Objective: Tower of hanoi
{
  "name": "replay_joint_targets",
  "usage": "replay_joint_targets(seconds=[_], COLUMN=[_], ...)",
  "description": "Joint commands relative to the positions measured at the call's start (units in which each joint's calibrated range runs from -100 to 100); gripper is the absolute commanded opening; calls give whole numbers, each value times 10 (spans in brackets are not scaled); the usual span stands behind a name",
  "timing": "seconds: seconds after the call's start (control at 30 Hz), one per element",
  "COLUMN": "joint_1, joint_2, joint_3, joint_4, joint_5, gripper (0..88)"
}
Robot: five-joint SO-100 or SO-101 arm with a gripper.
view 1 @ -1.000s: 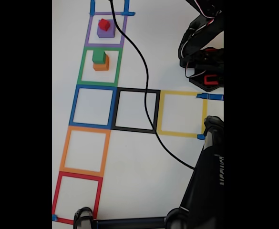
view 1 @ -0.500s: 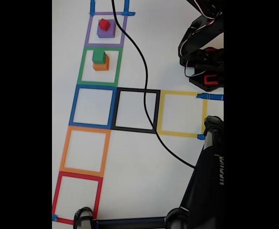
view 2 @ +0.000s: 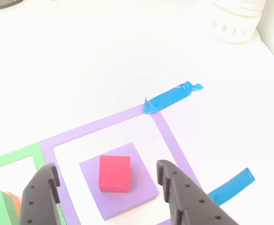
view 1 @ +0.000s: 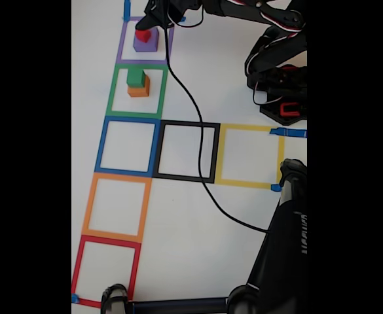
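Since the arm has swung across the top of the fixed view, the gripper point(view 1: 153, 25) now hangs over the purple square point(view 1: 120, 46), where one second ago I saw only the cable point(view 1: 198, 118) there. The cable has also shifted: its loop now falls further toward the black square point(view 1: 186, 124) than before.

In the other view I see the gripper point(view 2: 106, 180) spread wide, one finger point(view 2: 40, 197) on the left and the other finger point(view 2: 183, 197) on the right, with nothing between them yet. The red cube point(view 2: 114, 173) sits between the two fingers but lower, on top of the purple block point(view 2: 141, 187), and this block lies inside the purple square point(view 2: 169, 136). I cannot tell if the fingers are already at the height of the cube or above it.

The blocks themselves did not move since the earlier frames. The red cube point(view 1: 143, 33) is on the purple block point(view 1: 146, 44), and in the green square point(view 1: 116, 91) the green cube point(view 1: 135, 77) rests on the orange block point(view 1: 139, 89), a little off its centre.

My judgement is that the approach to the red cube is almost finished and the grasp is the next step. The cube is small and it only rests on the purple block, so I would lower slowly, because a finger that touches the purple block could push both pieces out of the square.

The blue square point(view 1: 103, 147), the orange square point(view 1: 90, 206), the red square point(view 1: 78, 268) and the yellow square point(view 1: 250, 129) hold nothing.
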Motion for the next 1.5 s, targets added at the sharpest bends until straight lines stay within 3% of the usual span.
replay_joint_targets(seconds=[0.0,0.27,0.67,1.47], joint_1=[-13,-4,26,-12], joint_2=[43,191,314,443], joint_3=[28,48,97,78], joint_4=[-151,-361,-540,-679], joint_5=[0,0,0,0], gripper=[242,252,277,252])
